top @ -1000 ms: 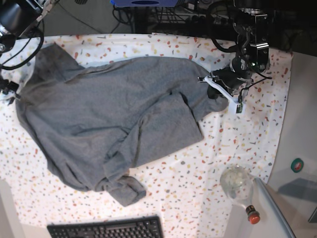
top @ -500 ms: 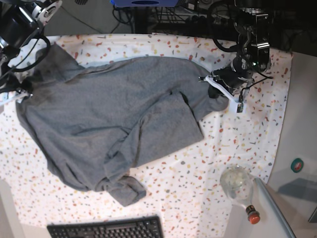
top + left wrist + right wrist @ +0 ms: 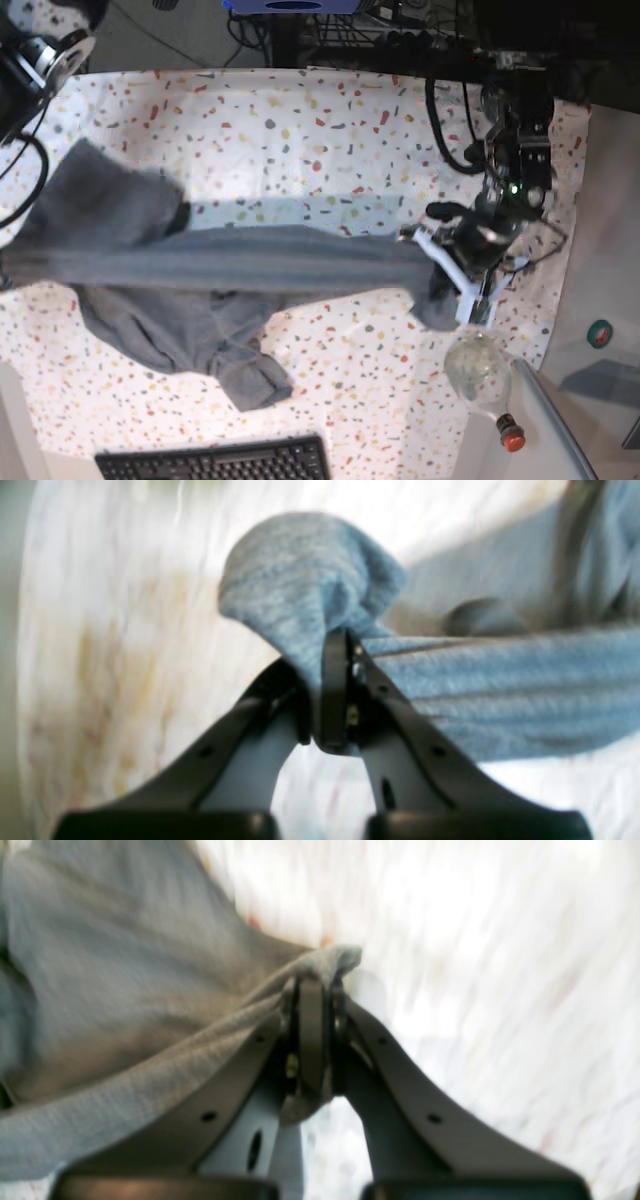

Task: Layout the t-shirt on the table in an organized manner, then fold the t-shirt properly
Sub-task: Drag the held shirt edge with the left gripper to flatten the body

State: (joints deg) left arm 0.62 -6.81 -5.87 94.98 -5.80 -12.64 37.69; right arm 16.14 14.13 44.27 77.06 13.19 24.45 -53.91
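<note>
1. Looking down from the base view, I see the heather-grey cotton t-shirt (image 3: 240,262) pulled into a taut band across the white terrazzo-flecked table (image 3: 300,120), its lower part hanging in a crumpled bunch toward the black keyboard (image 3: 215,462).
2. My left gripper (image 3: 334,690) has its jaws pressed together on a bunched fold of the shirt; the fabric bulges above the tips.
3. My right gripper (image 3: 312,1040) is likewise pinching a small corner of grey cloth, with the rest trailing off to one side.
4. In the base view the right gripper is cut off at the frame's edge, so I only see the shirt running out of view there.
5. Both wrist views are blurred; I cannot tell which part of the garment each grip holds, possibly a hem or sleeve.
6. A clear glass bottle with a red cap (image 3: 482,378) lies near the table's corner.
</note>
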